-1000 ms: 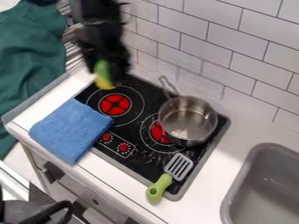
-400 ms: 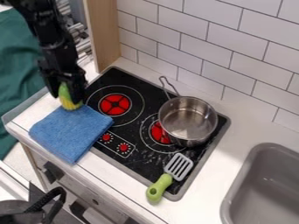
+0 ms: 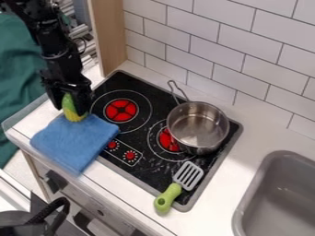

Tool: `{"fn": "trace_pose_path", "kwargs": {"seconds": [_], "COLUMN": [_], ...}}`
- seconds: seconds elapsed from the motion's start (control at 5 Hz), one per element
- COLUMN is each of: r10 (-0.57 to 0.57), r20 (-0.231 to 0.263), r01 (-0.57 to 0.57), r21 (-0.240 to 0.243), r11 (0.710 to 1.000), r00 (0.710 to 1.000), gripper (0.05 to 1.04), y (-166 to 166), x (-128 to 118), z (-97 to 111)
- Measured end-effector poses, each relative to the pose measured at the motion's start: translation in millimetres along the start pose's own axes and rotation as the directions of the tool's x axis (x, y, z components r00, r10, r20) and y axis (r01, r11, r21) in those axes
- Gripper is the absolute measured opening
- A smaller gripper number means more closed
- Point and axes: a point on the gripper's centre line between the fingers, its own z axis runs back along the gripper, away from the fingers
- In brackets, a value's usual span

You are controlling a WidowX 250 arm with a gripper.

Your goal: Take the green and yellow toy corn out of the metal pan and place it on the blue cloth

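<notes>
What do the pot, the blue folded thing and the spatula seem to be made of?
The pot looks like polished metal, probably steel: it is silvery with bright reflections. The blue cloth seems a soft, matte textile, perhaps microfiber, by its fuzzy surface. The spatula has a smooth green handle, likely plastic; its grey slotted head could be plastic or metal.
</notes>
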Motion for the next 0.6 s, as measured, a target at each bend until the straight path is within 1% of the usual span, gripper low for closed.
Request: {"fn": "trace_pose_path", "kwargs": {"seconds": [0.2, 0.4, 0.6], "r10": [-0.02, -0.007, -0.021], "r20": [-0.008, -0.004, 0.037], "r01": [0.02, 0.007, 0.021], "r21": [-0.002, 0.001, 0.007], "r11": [1.0, 1.0, 1.0], "r00": [1.0, 1.0, 0.999], "gripper": [0.775, 1.008, 1.009], "y": [-8.5, -10.5, -14.1], "x": [-1.0, -4.4, -1.7], "z": [-1.3, 4.0, 17.7]}}
